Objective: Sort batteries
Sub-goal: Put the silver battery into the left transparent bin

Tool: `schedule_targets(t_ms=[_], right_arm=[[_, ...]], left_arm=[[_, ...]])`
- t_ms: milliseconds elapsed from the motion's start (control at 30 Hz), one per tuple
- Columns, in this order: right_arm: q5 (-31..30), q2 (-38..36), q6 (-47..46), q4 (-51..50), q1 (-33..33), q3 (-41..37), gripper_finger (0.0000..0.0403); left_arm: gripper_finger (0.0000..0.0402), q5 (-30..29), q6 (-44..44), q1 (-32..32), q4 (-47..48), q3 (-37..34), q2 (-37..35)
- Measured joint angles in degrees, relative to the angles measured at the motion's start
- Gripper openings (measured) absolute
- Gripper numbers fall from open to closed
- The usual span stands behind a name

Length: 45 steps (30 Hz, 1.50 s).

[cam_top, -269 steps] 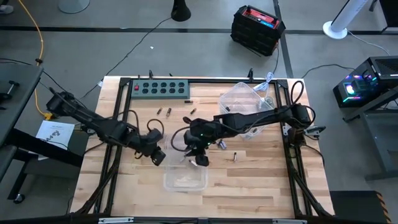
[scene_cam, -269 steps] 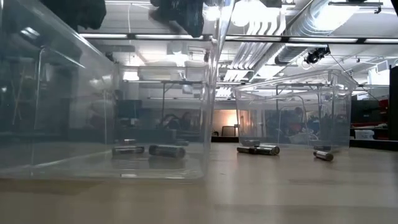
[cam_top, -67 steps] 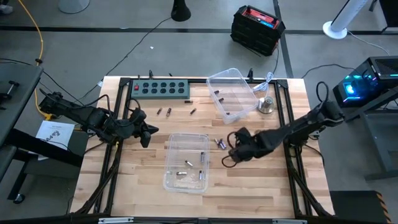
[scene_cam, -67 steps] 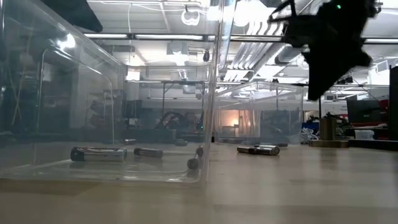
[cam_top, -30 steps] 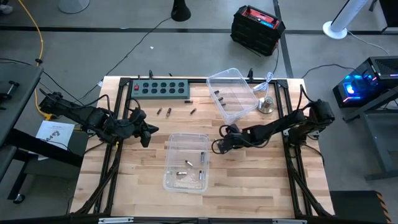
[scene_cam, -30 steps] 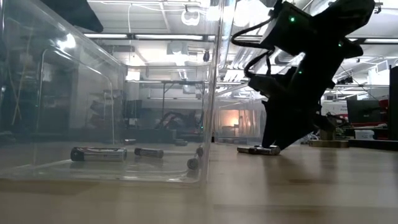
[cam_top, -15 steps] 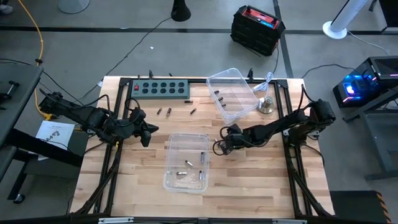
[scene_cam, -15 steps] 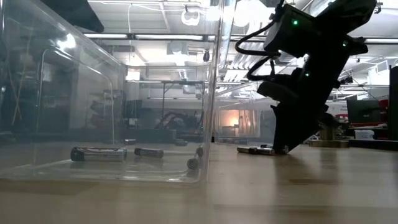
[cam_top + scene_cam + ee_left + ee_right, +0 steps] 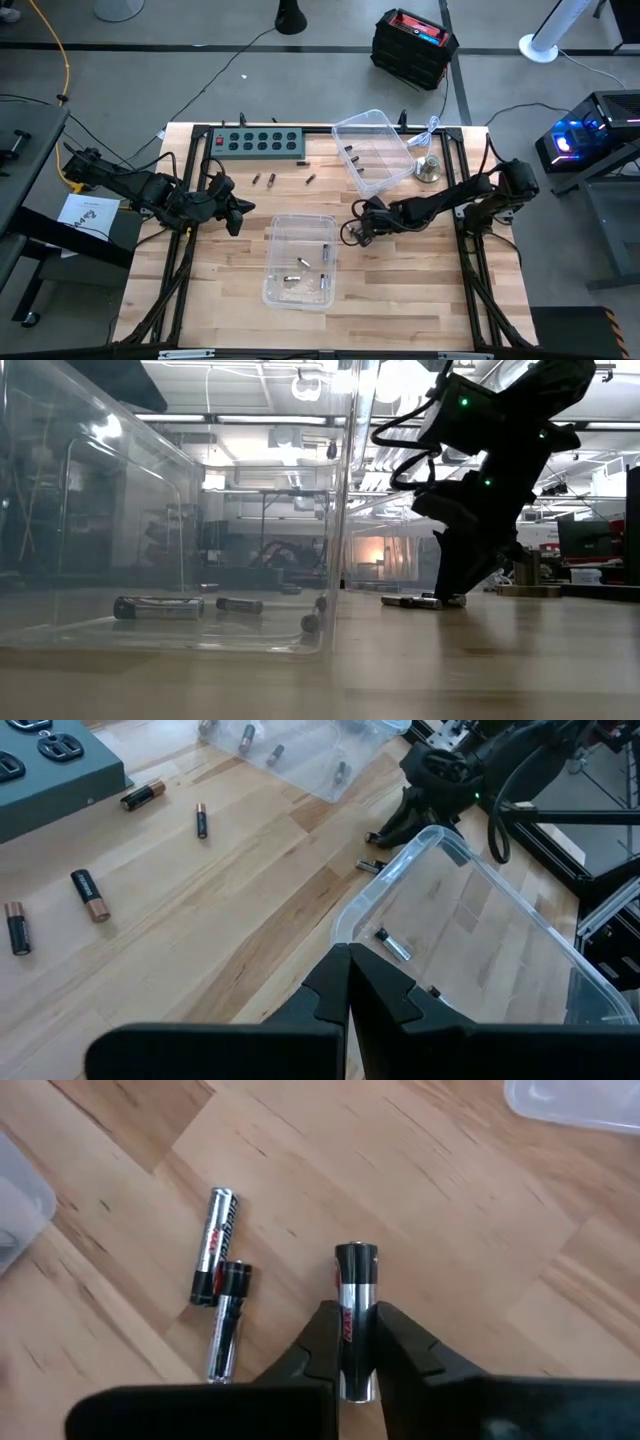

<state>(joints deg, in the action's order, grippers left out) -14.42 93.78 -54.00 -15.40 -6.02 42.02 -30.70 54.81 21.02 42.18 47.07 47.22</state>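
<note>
My right gripper (image 9: 351, 233) (image 9: 353, 1342) is down at the table, just right of the near clear box (image 9: 299, 260), and is shut on a silver-and-black battery (image 9: 353, 1295). Two more such batteries (image 9: 213, 1260) (image 9: 226, 1325) lie on the wood beside it. The near box holds several batteries (image 9: 301, 263) on its floor, and the far clear box (image 9: 372, 150) holds a few (image 9: 352, 152). Dark and copper batteries (image 9: 88, 894) (image 9: 140, 795) lie loose by the power strip. My left gripper (image 9: 237, 215) (image 9: 348, 990) waits shut, left of the near box. My right gripper pinches the battery between its two fingers (image 9: 322, 1342), which lie along its length, one on each side. The far end (image 9: 354, 1258) sticks out past the fingertips. The fingers slant down from the table's right. In the low view the fingertips (image 9: 447, 597) are at table height; lifted or resting, I cannot tell.
A green power strip (image 9: 258, 143) lies along the far edge. A round metal weight (image 9: 428, 168) stands right of the far box. Loose batteries (image 9: 263, 180) (image 9: 309, 179) lie between the strip and the near box. Bare wood shows at the near right.
My right gripper has come well down and across to the loose batteries beside the near box and stays there, fingertips at table height. The left arm has risen and moved aside, and the far box has shifted.
</note>
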Motion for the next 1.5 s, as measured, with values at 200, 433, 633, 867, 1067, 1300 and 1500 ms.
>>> schedule_targets(t_ms=[200, 433, 633, 867, 1067, 1300, 1500], right_arm=[[1.6, -4.95, -2.58, -3.95, -3.16, -0.43, 0.0018], [-0.94, -14.58, 1.0, -1.04, -7.21, 5.69, 0.0018], [1.78, -12.73, 10.39, 13.36, -7.75, 12.61, 0.0018], [6.69, -1.3, 14.12, 13.75, -6.56, 21.76, 0.0076], [12.3, 1.88, 21.4, -0.47, -5.43, 33.27, 0.0201], [4.19, 1.0, 21.78, -32.23, -8.18, 45.18, 0.022], [0.32, 1.16, 8.97, -40.11, -14.7, 36.62, 0.0192]], left_arm=[[0.0, 0.0, 0.02, 0.01, 0.02, 0.0, 0.01], [0.0, -0.02, 0.02, 0.02, 0.07, 0.0, 0.01], [0.0, -0.54, 0.02, 0.01, 0.02, 0.0, 0.01], [0.0, -1.05, 0.02, 0.01, 0.02, 0.0, 0.02], [0.0, -1.06, -0.5, 0.02, 0.06, 0.0, 0.02], [0.0, -1.18, -1.42, 0.0, 0.06, -0.04, 0.02], [0.0, -1.2, -1.44, 0.02, 0.04, -0.04, 0.0]])
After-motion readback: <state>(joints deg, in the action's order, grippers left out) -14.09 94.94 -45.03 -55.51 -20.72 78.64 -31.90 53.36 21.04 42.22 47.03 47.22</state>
